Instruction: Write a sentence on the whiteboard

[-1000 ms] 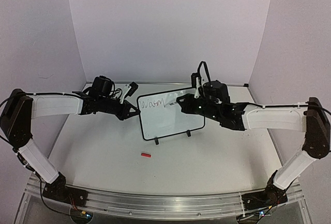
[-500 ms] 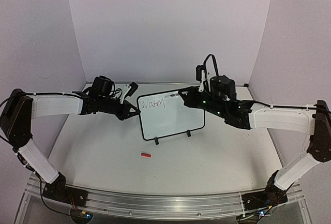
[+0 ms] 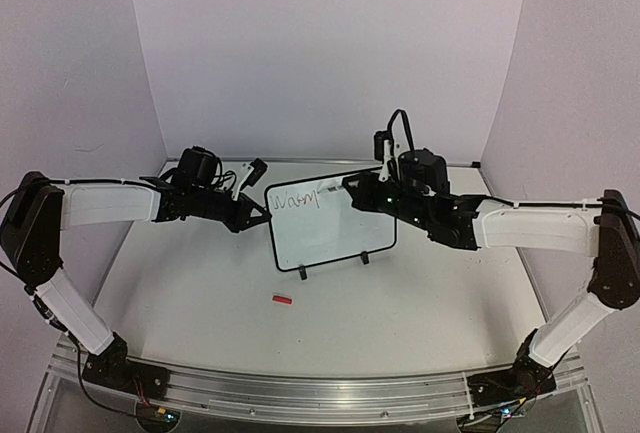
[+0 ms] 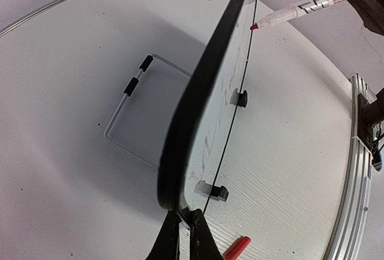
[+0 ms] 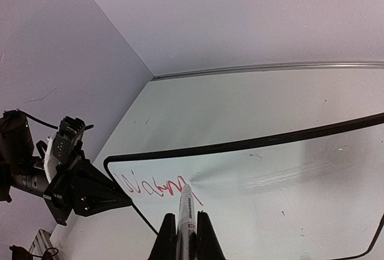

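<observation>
**Top view:** the whiteboard [image 3: 335,238] is standing upright at the middle of the table [image 3: 200,283], between my two arms. My left gripper [image 3: 264,215] is pinching the board's left edge. My right gripper [image 3: 352,186] is reaching in from the right toward the sentence [image 3: 295,199] along the top. A red cap [image 3: 282,300] is lying nearer, left of centre.

**Left wrist view:** the board is showing edge-on, with the jaws pressed onto its frame. A wire prop [image 4: 137,75] is showing behind it, unseen from above.

**Right wrist view:** I am clamping the marker [image 5: 185,212], its tip just off the board near the end of the scrawl. The writing is showing red here and dark from overhead.
</observation>
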`<act>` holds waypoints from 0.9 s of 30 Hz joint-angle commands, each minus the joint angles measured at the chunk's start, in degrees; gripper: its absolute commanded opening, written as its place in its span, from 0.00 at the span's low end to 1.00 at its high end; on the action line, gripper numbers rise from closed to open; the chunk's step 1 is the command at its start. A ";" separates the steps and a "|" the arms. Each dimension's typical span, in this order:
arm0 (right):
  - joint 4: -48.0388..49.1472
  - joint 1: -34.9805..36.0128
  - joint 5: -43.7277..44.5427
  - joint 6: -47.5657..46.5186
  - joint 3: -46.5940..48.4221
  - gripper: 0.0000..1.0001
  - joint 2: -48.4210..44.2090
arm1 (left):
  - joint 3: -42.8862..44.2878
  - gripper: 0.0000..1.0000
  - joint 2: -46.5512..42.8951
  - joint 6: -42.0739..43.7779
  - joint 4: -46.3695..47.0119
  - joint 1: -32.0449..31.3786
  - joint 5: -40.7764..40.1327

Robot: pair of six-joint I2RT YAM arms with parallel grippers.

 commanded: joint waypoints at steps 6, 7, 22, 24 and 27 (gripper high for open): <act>0.29 -0.13 2.52 -0.55 2.66 0.00 1.23 | 1.34 0.00 1.21 3.31 -2.93 -0.01 -4.07; 0.23 -0.13 3.05 -0.51 2.40 0.00 1.02 | 1.36 0.00 1.21 3.36 -2.93 -0.01 -4.07; -0.92 -0.15 6.71 -0.73 0.49 0.00 -1.50 | 1.21 0.00 1.21 3.31 -2.93 0.02 -4.10; -0.92 -0.18 5.67 -0.78 0.52 0.00 -1.90 | 1.28 0.00 1.20 3.33 -2.93 0.02 -4.07; -0.92 -0.12 3.81 -0.73 0.30 0.00 -3.01 | 1.26 0.00 1.05 3.34 -3.03 0.00 -4.08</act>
